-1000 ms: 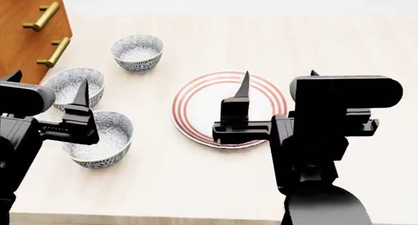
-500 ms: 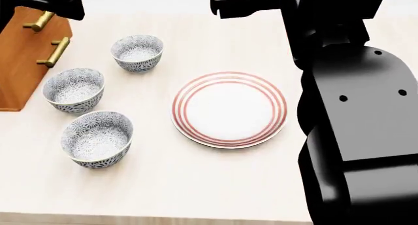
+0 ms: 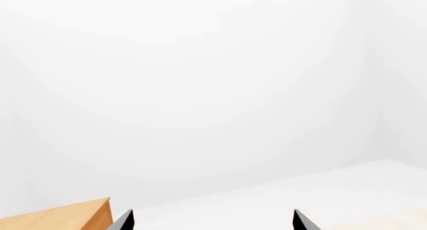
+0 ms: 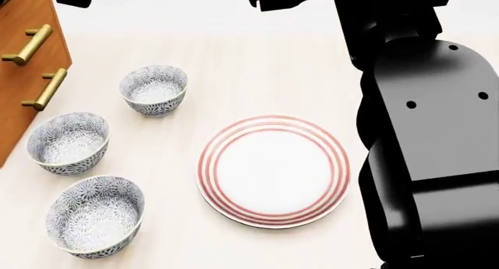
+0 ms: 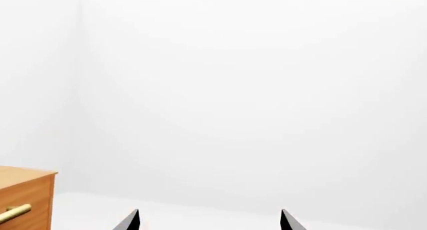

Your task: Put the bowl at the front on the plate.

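Observation:
The bowl at the front (image 4: 95,215), white with a grey-blue floral pattern, stands nearest me at the table's left. Two like bowls stand behind it, one (image 4: 68,141) in the middle and one (image 4: 153,89) farthest back. The plate (image 4: 273,171), white with three red rings, lies bare to the right of the bowls. Both arms are raised high above the table. My left gripper (image 3: 213,222) is open, its fingertips wide apart, facing a white wall. My right gripper (image 5: 209,222) is open too, with nothing between its fingers.
A wooden drawer cabinet (image 4: 27,58) with brass handles stands at the table's back left, next to the bowls. My right arm's black body (image 4: 425,140) fills the right side of the head view and hides the table there.
Both arms have lifted from low over the bowl and plate to high above the table. The head view has shifted, so the bowls and plate now sit lower and larger.

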`<state>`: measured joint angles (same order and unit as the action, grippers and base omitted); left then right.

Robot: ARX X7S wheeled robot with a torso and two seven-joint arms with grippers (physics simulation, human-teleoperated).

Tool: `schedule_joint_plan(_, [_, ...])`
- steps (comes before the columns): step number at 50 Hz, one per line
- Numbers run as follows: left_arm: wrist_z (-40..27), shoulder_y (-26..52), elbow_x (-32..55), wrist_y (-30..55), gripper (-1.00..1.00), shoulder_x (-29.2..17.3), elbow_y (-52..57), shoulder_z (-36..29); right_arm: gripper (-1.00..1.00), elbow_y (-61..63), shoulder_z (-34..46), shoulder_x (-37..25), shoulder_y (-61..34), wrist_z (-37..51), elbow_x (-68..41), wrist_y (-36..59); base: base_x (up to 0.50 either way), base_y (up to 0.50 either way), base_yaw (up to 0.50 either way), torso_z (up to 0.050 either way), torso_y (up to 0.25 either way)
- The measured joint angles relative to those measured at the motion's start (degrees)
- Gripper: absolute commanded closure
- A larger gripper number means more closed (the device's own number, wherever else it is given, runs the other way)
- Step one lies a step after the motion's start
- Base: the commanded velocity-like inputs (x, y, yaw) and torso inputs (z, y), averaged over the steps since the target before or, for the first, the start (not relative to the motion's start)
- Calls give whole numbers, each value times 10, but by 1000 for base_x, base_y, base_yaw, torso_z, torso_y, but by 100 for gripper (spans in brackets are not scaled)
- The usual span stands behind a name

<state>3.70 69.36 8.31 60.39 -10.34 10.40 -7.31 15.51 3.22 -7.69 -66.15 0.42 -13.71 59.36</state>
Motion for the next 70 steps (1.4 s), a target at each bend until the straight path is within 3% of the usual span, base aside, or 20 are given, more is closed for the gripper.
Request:
schedule_joint_plan(34, [-11,-9,14,14,-100,-5,14,9,-100,4,1,-8,0,11,-16,-3,329,0,0,0,0])
schedule_joint_plan(47, [-44,-3,59,183,-100,35,18,105,-100,4,1,-12,5,16,-18,-15,0,0,0,0,0])
schedule_joint_plan(51, [-99,-7,124,220,-100,32,9,130,-100,0,3,-14,7,18,-16,-21,0,0,0,0,0])
schedule_joint_plan(63, [-387,-33,460,271,-100,-10,-32,166,-100,-11,10,-21,7,23,-11,-37,0,0,0,0,0])
schedule_joint_plan(70, [-515,-66,609,277,-100,-27,-43,163,-100,-13,13,-24,6,24,-11,-43,0,0,0,0,0])
